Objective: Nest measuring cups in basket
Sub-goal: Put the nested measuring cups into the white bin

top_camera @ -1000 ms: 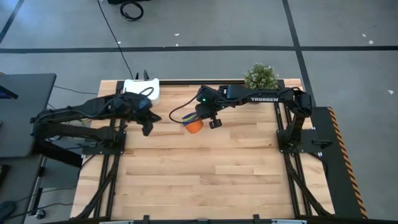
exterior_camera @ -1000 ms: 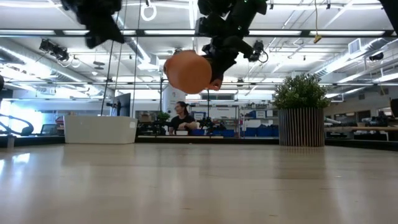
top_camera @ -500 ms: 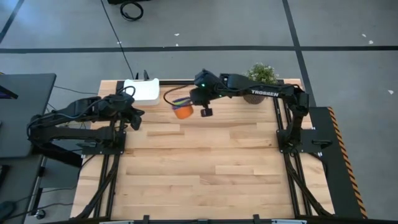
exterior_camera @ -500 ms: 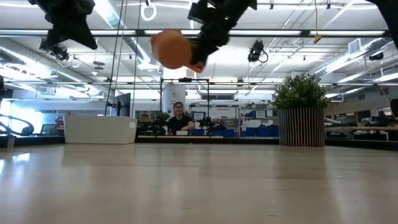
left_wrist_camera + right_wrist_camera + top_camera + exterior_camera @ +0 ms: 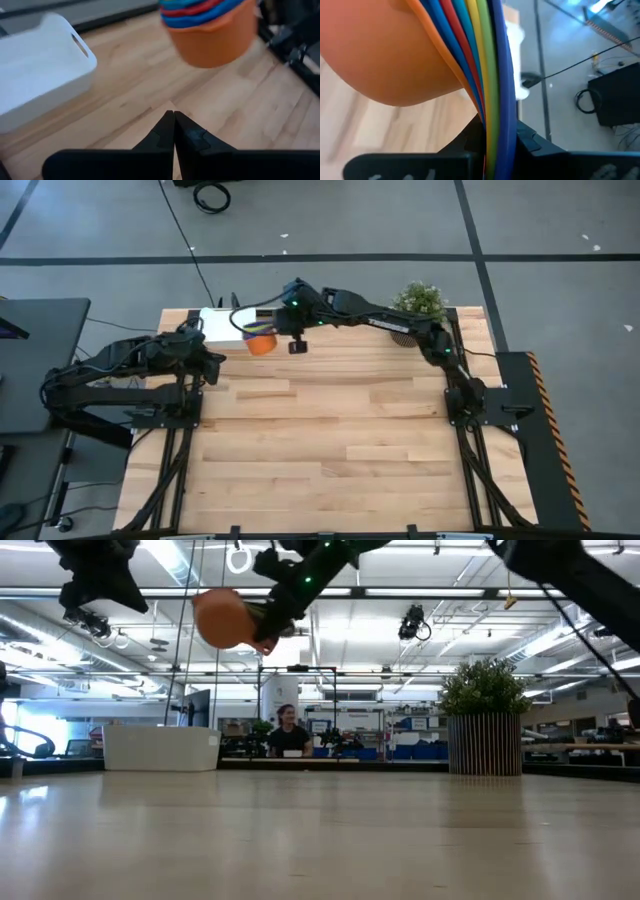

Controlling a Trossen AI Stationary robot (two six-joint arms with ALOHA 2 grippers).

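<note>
While clamped on the stacked flat handles, right gripper [image 5: 272, 332] suspends nested plastic measuring cups [image 5: 261, 341], orange outermost, beside white rectangular plastic basket [image 5: 222, 325], left gripper [image 5: 174, 131] fingers closed, empty, near basket.

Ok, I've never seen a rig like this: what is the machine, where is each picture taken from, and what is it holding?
Two dark robot arms work at a wooden table. One picture looks straight down, one looks level across the tabletop, and one comes from each wrist. The right end effector is shut on the handles of the nested measuring cups, orange outermost, held in the air beside the white basket. The left end effector is shut, holds nothing and waits near the table's left edge. A potted plant stands at the back.
</note>
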